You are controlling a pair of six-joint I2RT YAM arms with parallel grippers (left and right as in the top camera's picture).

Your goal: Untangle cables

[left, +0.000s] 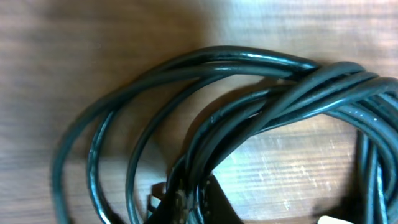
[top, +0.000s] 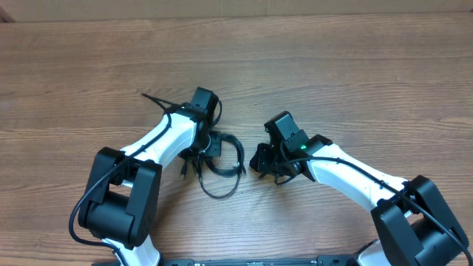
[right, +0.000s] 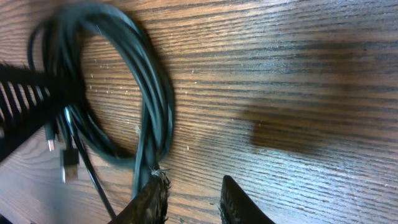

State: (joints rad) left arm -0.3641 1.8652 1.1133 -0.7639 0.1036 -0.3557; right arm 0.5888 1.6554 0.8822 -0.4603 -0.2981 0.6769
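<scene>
The cables are thin black cords bunched in loose loops on the wooden table, between the two arms. My left gripper sits on the left side of the bundle. In the left wrist view several strands of the cables run down into the left gripper, which is shut on them. My right gripper is just to the right of the loops. Its fingers stand apart over bare wood, and the cables lie just beside the left finger. Small plug ends lie by the loops.
The left gripper's ribbed black finger crosses the loops in the right wrist view. Both white arms reach in from black bases at the near edge. The table's far edge runs along the top of the overhead view.
</scene>
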